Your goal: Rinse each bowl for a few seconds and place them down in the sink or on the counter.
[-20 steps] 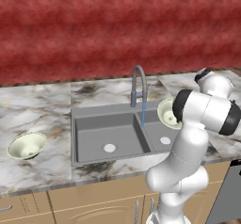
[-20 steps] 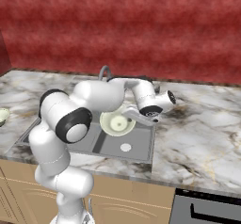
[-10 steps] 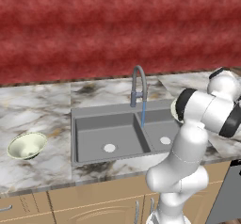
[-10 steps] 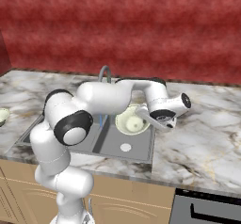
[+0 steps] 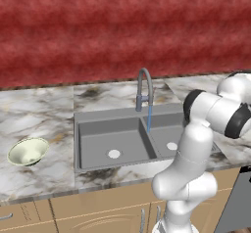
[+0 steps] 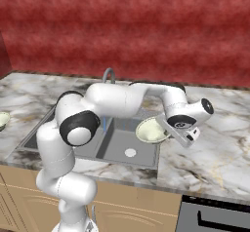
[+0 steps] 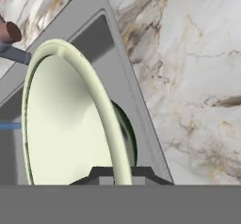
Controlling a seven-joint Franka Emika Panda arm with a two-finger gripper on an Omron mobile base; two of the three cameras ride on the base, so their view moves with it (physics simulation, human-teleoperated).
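My gripper [image 6: 169,127] is shut on the rim of one pale cream-green bowl [image 6: 151,130], holding it tilted on edge above the right rim of the sink [image 6: 117,143], beside the counter [image 6: 215,148]. In the hand view this bowl [image 7: 66,124] stands close up with its rim between the fingertips of the gripper [image 7: 115,173], the sink's edge [image 7: 122,63] and the marbled counter [image 7: 197,68] behind it. A second bowl [image 5: 28,151] rests upright on the counter [image 5: 39,114] left of the sink [image 5: 98,139]; the right base view catches that bowl [image 6: 2,120] at its left edge.
The curved grey faucet [image 5: 143,87] runs a thin blue stream [image 5: 148,120] down by the divider between the basins. A red wall backs the counter. A dark appliance front [image 6: 215,216] sits below the counter at the right.
The arm has swung right, carrying the bowl from near the faucet stream out to the sink's right edge. The bowl on the left counter has not moved.
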